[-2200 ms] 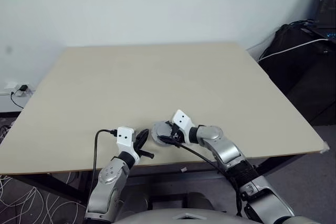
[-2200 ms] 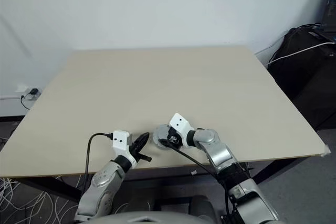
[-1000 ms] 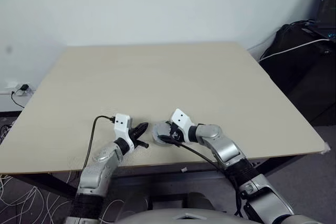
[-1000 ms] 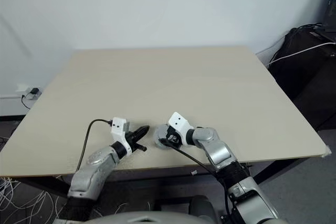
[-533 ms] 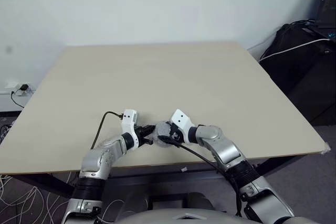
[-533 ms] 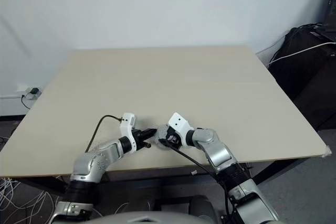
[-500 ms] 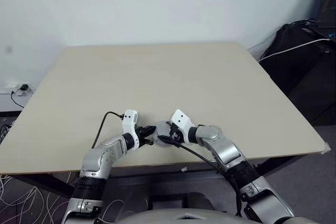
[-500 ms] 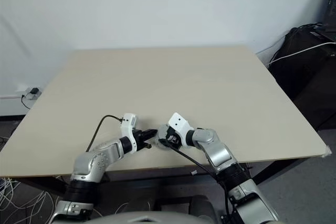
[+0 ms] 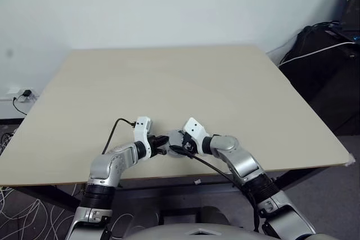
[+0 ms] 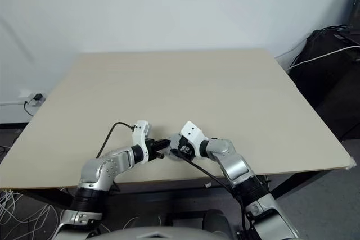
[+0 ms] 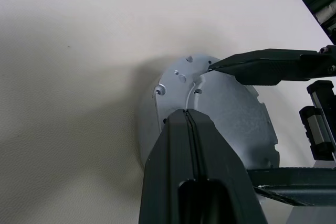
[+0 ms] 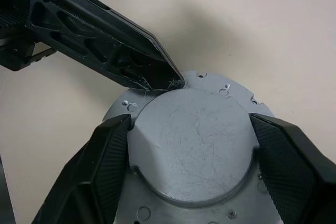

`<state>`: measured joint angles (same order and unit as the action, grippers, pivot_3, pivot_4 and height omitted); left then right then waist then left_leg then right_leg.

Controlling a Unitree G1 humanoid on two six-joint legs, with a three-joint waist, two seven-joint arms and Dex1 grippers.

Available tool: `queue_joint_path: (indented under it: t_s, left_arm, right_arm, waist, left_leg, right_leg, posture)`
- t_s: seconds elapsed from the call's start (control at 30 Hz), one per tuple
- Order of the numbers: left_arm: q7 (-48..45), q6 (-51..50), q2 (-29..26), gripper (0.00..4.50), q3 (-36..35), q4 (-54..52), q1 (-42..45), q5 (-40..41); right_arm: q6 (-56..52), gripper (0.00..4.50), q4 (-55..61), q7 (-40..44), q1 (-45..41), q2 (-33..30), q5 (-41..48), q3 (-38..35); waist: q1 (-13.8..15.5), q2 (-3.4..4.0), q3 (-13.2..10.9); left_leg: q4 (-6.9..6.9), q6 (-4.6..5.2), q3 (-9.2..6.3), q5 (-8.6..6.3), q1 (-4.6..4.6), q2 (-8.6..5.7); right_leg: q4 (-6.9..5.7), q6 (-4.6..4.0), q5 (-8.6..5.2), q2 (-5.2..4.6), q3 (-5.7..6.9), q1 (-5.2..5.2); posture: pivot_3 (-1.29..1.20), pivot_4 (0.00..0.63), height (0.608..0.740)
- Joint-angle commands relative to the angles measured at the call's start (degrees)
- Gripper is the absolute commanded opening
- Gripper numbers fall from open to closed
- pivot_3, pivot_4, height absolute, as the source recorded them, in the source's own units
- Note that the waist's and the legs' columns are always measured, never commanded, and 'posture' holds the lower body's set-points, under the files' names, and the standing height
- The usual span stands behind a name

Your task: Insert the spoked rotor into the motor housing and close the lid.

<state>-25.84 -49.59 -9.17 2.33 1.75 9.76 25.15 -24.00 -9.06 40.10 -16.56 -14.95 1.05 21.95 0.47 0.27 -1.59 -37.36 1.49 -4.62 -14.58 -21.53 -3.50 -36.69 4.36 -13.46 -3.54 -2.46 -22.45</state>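
Near the beige tabletop's point(image 9: 169, 82) front edge, the right gripper's point(image 12: 190, 148) wide-spread fingers straddle the flat round silver-grey metal lid point(image 12: 197, 140), probably steadying it w/ a grip, while the left gripper point(image 11: 190, 115), fingers shut & empty, presses its tip on the rim, apparently to seat it.

Pale table point(image 9: 169, 82) against a white wall point(image 9: 169, 4).

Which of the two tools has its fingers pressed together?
The left tool: its fingers meet in one seam, tip on the lid. The right tool straddles that lid, fingers wide apart.
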Motion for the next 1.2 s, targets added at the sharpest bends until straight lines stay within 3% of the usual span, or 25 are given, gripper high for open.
queue_joint_path:
  t_s: [0.03,0.37,0.6,0.83,1.0,1.2]
  left_arm:
    - [0.22,-0.85,0.21,0.00,1.06,-0.42,0.09,-0.30]
    - [0.16,-0.40,0.17,0.00,1.06,-0.37,-0.10,-0.28]
    - [-0.12,-0.28,0.14,0.00,1.26,-0.41,-0.49,-0.28]
    - [-0.35,-0.11,0.59,0.00,1.59,-0.25,-0.70,-0.21]
    - [-0.57,-0.04,0.79,0.00,2.12,-0.15,-0.84,-0.34]
    - [-0.83,0.07,0.91,0.00,2.23,0.07,-0.87,-0.40]
  right_arm:
    - [-1.29,4.47,-0.60,-0.36,0.64,-0.39,-0.34,-0.41]
    - [-0.30,4.47,0.76,0.09,0.89,0.21,1.73,-2.04]
    - [-0.92,4.47,7.10,-0.35,1.78,2.32,7.97,-7.27]
    - [-4.99,4.47,13.64,-2.72,4.23,0.55,11.37,-12.39]
    - [-17.92,4.47,21.07,-10.71,10.02,-1.33,11.15,-16.02]
    - [-39.64,4.47,32.01,-14.64,12.48,4.17,22.99,-23.00]
  waist:
    - [-0.01,-0.01,0.00]
    - [-0.02,-0.01,0.00]
    - [-0.05,-0.02,-0.02]
    - [0.28,-0.03,-0.03]
    - [0.72,-0.03,-0.02]
    - [0.62,-0.02,-0.02]
  left_leg:
    - [0.00,0.00,0.00,0.00,0.00,0.00]
    - [0.00,-0.03,0.00,0.01,0.02,0.01]
    - [0.01,-0.03,0.00,0.01,0.00,0.01]
    - [0.08,-0.03,-0.01,0.01,-0.02,0.01]
    - [0.18,-0.02,-0.02,0.01,-0.06,0.00]
    - [0.23,-0.02,-0.01,0.00,-0.08,0.06]
  right_leg:
    - [0.00,0.00,0.00,0.00,0.00,0.00]
    - [0.00,0.01,0.00,0.00,0.00,0.00]
    - [0.00,0.01,0.00,0.00,-0.01,-0.03]
    - [0.10,0.01,0.00,0.00,0.00,-0.03]
    - [0.20,-0.02,-0.01,-0.04,0.00,-0.05]
    - [0.26,-0.02,-0.02,-0.02,0.00,-0.09]
  posture:
    - [0.00,0.000,0.740]
    - [0.00,0.000,0.740]
    - [0.00,0.000,0.740]
    - [0.00,0.000,0.740]
    - [0.00,0.000,0.740]
    - [0.00,0.000,0.740]
